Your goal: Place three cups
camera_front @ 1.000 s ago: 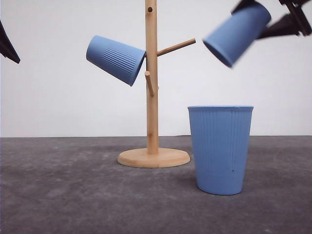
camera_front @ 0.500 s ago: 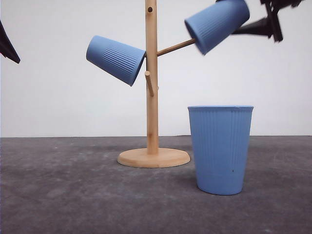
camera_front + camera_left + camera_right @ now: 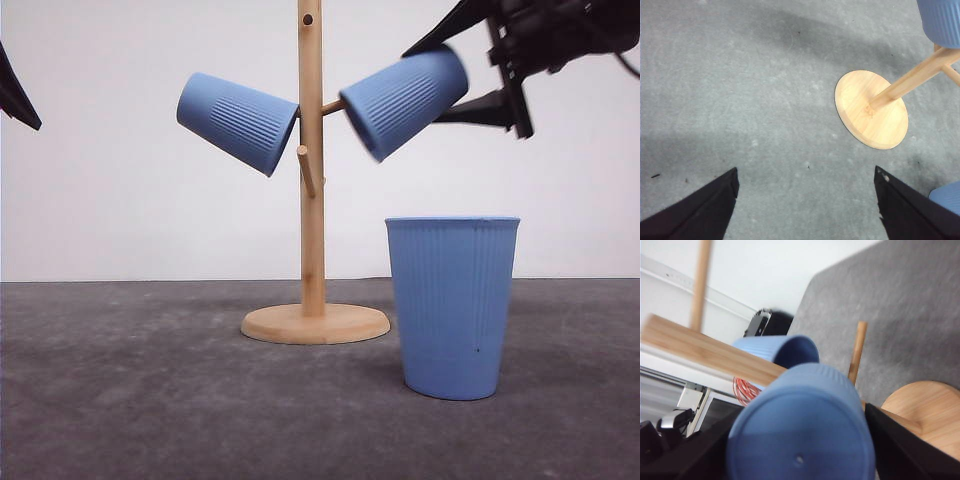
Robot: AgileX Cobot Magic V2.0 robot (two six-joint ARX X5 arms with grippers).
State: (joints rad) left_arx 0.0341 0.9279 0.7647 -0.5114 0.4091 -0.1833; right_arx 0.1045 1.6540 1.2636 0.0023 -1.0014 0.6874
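A pale wooden cup rack (image 3: 311,160) stands on a dark grey, felt-like table (image 3: 150,400). It is a smooth round post rising from a flat disc base (image 3: 315,323), with thin pegs slanting upward.

Three matte blue tumblers are in view, each tapered and handleless, with fine vertical ribs. The left cup (image 3: 238,122) hangs tilted on a peg, mouth toward the post. The standing cup (image 3: 452,305) sits upright on the table, to the right of the base and nearer the camera, its smooth lower band unribbed.

The held cup (image 3: 403,101) is high on the right of the post, tilted with its mouth down toward a peg (image 3: 333,106); whether the peg tip is inside the mouth cannot be told. The right tool (image 3: 478,68), black and angular, is closed around this cup, one finger above it and one below. From the right wrist, the cup's flat round bottom (image 3: 800,440) shows, with dark fingers on either side.

The left tool (image 3: 805,200) hangs above bare table near the disc base, its two black fingers spread wide with nothing between them.
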